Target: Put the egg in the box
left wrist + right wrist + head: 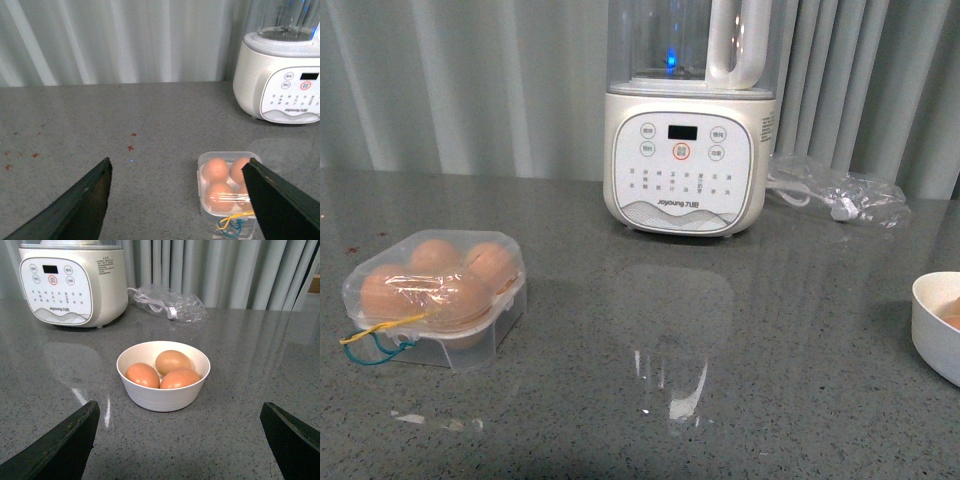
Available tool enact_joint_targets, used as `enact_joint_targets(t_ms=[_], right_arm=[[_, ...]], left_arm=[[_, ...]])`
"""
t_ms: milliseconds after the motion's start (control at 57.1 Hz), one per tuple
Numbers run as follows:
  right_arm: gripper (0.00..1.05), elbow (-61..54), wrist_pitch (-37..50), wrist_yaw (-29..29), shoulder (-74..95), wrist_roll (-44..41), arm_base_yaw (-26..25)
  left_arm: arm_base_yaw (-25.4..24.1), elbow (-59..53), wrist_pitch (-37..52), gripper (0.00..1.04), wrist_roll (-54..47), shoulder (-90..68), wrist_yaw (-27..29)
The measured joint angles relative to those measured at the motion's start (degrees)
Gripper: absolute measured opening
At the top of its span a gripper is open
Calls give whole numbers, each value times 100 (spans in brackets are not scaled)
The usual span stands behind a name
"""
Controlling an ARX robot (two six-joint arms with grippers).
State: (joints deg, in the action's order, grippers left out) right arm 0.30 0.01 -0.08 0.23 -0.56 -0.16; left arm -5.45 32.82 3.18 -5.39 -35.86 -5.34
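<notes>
- The right gripper (177, 440) stands wide open and empty, its two dark fingers (60, 445) far apart at the lower corners of the right wrist view, hovering above the grey bench (250, 365).
- Straight ahead of it, centred between the fingers but well short of them, sits the white bowl (163, 395) with three brown eggs; the egg (143, 375) nearest the gripper lies beside a second one (180, 378), touching or nearly so, and a third (172, 361) rests behind them.
- The eggs lie on their sides, long axes roughly crosswise to the gripper's line of approach; I judge a grasp across the short axis to suit best.
- The left gripper (177, 200) is likewise open and empty, and the box (227, 192) lies just ahead of it, towards its right finger (280, 205), which hides one corner.
- In the front view the box (440, 300) stands at the left of the bench, its lid looking closed over four eggs, a blue and yellow loop (375, 338) hanging off the front, and the bowl's rim (930, 320) shows at the far right.
- So the right arm is nearer the loose eggs, the left nearer the box; a blender (688, 150) stands behind, between them.
</notes>
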Motion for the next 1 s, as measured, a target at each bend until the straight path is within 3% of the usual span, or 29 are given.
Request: enact_joint_targets(t_ms=[88, 438, 998], right_arm=[[98, 0, 0, 0, 0, 0, 0], [98, 0, 0, -2, 0, 0, 0], [98, 0, 0, -2, 0, 0, 0]], left_arm=[[361, -535, 208, 63, 280, 341, 479], [535, -1926, 664, 4, 527, 1189, 531], [538, -2820, 664, 4, 531, 2144, 538]])
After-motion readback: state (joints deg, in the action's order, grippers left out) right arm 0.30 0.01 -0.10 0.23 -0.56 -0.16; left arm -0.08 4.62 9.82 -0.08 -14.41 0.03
